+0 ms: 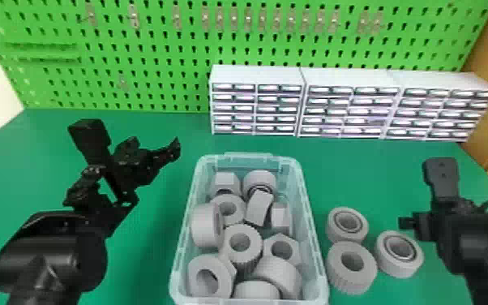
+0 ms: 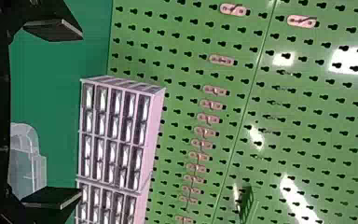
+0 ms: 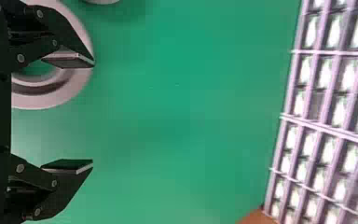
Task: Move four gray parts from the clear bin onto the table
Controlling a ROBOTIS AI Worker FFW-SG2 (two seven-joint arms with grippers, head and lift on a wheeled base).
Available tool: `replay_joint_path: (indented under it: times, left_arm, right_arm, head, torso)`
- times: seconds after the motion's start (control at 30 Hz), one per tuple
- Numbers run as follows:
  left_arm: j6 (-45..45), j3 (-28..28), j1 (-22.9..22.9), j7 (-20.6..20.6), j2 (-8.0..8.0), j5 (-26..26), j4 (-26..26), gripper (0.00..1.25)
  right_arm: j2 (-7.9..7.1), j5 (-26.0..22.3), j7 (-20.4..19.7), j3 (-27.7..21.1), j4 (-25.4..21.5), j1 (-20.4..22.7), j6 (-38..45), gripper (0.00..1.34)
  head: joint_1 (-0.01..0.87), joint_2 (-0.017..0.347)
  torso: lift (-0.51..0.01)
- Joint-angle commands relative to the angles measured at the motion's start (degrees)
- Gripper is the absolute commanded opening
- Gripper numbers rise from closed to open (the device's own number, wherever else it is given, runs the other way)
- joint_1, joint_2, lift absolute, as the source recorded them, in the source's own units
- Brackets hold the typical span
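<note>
Head view, gray parts [image 1: 277, 271] in bin [image 1: 311, 227], left wrist view, bin's corner [image 2: 24, 133]

Gray parts [image 1: 240, 243] in clear bin [image 1: 310, 223], three beside

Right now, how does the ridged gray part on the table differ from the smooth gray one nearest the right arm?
The ridged part has fine grooves around its outer side; the smooth part has none. The ridged part's face is plain around its hole, while the smooth part's face shows dark rings. The ridged part sits closer to the clear bin than the smooth part. Both are round, holed and lying flat.
</note>
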Motion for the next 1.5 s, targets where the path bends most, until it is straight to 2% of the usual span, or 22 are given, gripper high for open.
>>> replay_joint_path:
  times: [0.0, 0.23, 0.53, 0.77, 1.0, 1.17, 1.47]
  left_arm:
    - [0.0, -0.08, 0.0, 0.0, 0.0, -0.09, 0.0, 1.14]
    - [0.0, 0.09, 0.26, 0.0, 0.0, -0.18, 0.0, 1.14]
    - [0.0, 0.01, 0.35, 0.0, 0.0, -0.26, 0.0, 1.14]
    - [0.0, 0.01, 0.44, 0.0, -0.09, -0.44, 0.0, 1.14]
    - [0.0, 0.09, 0.44, 0.0, -0.09, -0.53, 0.0, 1.14]
    - [0.0, 0.18, 0.52, 0.0, -0.17, -0.79, 0.0, 1.14]
    - [0.0, 0.36, 0.52, 0.0, -0.44, -1.14, 0.0, 1.14]
  right_arm:
    - [-0.38, -1.39, 0.01, 0.68, -2.38, -0.09, -2.28, 0.84]
    - [-1.26, -5.43, 0.01, 3.06, -5.9, -1.68, -3.69, 0.84]
    - [-2.14, -15.63, 0.01, 6.4, -7.92, -4.22, -9.32, 0.84]
    - [-2.14, -23.1, 0.01, 10.44, -7.83, -6.07, -11.07, 0.84]
    - [-3.02, -29.43, 0.09, 15.45, -7.57, -7.21, -11.34, 0.84]
    - [-3.28, -34.26, 2.64, 17.65, -5.81, -7.83, -11.34, 0.84]
    - [-3.9, -46.04, 3.17, 20.2, -2.21, -7.83, -11.34, 0.84]
  head:
    - [0.678, 0.034]
    - [0.678, 0.034]
    - [0.678, 0.034]
    - [0.678, 0.034]
    - [0.678, 0.034]
    - [0.678, 0.034]
    - [0.678, 0.034]
  torso:
    - [-0.05]
    - [-0.05]
    - [-0.05]
    - [-0.05]
    - [-0.05]
    - [-0.05]
    - [-0.05]
